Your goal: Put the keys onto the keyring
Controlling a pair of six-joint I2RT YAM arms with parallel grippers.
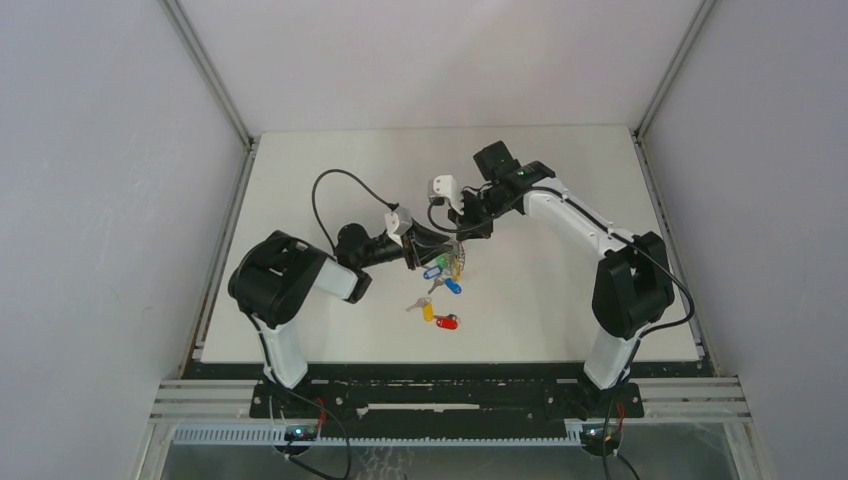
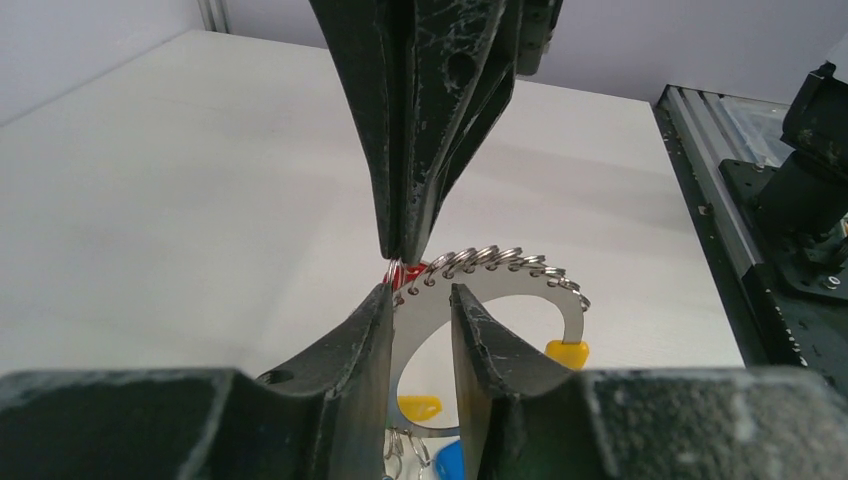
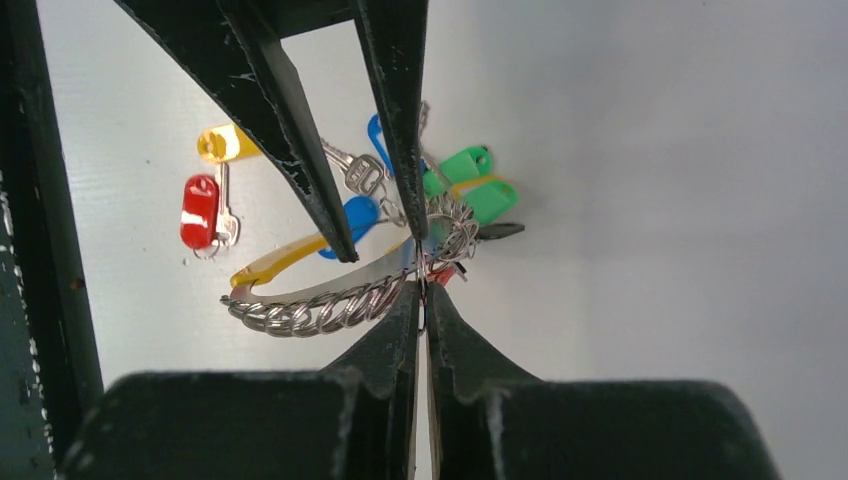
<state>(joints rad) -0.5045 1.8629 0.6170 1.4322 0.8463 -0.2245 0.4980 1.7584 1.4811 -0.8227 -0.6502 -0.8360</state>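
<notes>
Right pincer (image 3: 421, 292) is clamped tight on the keyring (image 3: 320, 306), held up off the surface (image 1: 560, 300). There's something red at the pinch, hard to identify. Left pincer (image 2: 420, 296) stands apart, astride the band. Red key (image 3: 200, 210) and yellow key (image 3: 222, 143) lie loose nearby.

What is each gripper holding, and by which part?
Right gripper pinches the keyring at its coil's end, by a red tag. Left gripper straddles the band, open, holding nothing.
</notes>
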